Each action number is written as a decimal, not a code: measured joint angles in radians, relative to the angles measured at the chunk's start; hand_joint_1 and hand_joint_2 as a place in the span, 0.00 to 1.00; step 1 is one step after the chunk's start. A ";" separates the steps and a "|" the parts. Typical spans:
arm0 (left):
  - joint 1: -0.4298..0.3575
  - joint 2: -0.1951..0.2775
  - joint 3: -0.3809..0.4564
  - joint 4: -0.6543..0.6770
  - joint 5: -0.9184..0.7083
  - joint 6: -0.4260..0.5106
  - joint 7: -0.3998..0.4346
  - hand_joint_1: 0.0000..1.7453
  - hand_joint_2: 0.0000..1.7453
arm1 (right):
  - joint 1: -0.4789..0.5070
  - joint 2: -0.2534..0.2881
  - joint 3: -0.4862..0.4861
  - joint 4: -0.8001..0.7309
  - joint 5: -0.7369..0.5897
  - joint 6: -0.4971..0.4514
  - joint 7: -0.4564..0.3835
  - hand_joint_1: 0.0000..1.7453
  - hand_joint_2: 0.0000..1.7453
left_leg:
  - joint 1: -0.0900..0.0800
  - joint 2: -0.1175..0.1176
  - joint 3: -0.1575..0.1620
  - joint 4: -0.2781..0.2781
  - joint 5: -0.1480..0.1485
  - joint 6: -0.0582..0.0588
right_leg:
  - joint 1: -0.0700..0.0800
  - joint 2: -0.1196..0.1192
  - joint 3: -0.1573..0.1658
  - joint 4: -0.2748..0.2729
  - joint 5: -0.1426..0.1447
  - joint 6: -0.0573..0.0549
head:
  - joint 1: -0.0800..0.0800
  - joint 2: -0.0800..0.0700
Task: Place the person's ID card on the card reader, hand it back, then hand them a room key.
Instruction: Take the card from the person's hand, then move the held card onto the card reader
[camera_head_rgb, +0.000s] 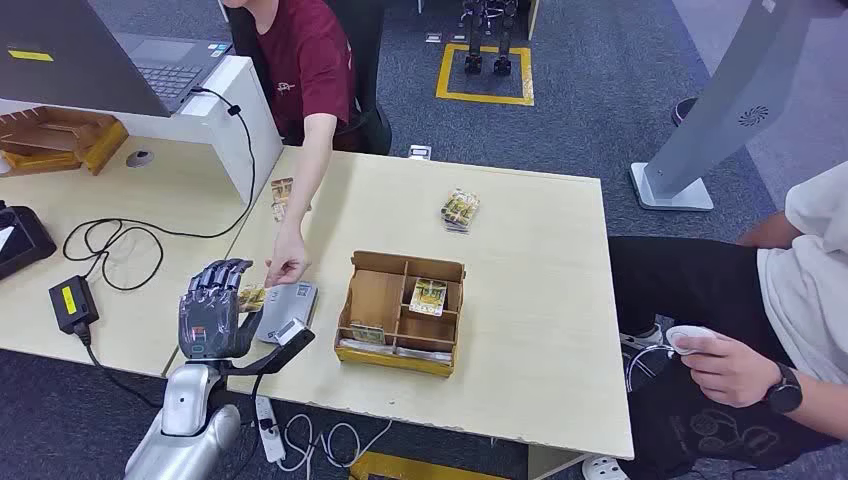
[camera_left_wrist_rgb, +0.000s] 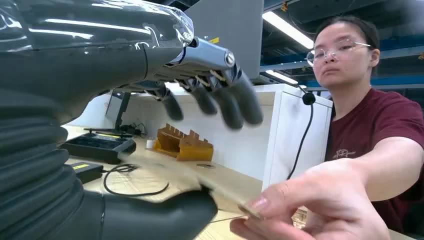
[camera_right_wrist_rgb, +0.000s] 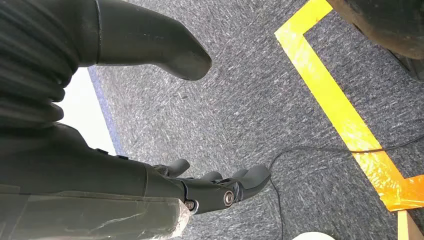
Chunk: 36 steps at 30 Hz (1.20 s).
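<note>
ID card (camera_head_rgb: 252, 297): passing between the person's hand (camera_head_rgb: 286, 268) and the left hand (camera_head_rgb: 212, 308), fingers closing around it beside the card reader (camera_head_rgb: 287, 308), for handover; right hand (camera_right_wrist_rgb: 220, 186) hanging empty, fingers apart.

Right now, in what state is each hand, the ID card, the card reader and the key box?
Left hand: raised over the table edge, fingers closing, thumb under the ID card.
ID card: pinched by the person's hand, blurred in the left wrist view.
Card reader: flat on the table, nothing on it.
Key box: open, cards in some compartments.
Right hand: hanging above the carpet, holding nothing.
</note>
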 joint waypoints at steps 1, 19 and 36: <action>0.000 0.000 0.000 0.000 0.002 0.000 -0.003 1.00 1.00 | 0.000 0.000 -0.001 0.000 0.000 0.000 -0.001 0.00 1.00 | 0.000 0.000 0.000 0.000 0.000 0.000 | 0.000 0.000 0.000 0.000 0.000 0.000 | 0.000 0.000; 0.013 -0.003 0.000 -0.003 0.263 -0.028 -0.129 1.00 1.00 | 0.000 0.000 -0.008 0.000 0.010 -0.001 -0.004 0.00 1.00 | 0.000 0.000 0.000 0.000 0.000 0.000 | 0.000 0.000 0.000 0.000 0.000 0.000 | 0.000 0.000; 0.027 -0.064 0.007 -0.072 0.817 -0.358 -0.080 1.00 1.00 | 0.001 0.000 -0.022 0.000 0.011 -0.010 0.013 0.00 1.00 | 0.000 0.000 0.000 0.000 0.000 0.000 | 0.000 0.000 -0.001 0.000 0.000 0.000 | 0.000 0.000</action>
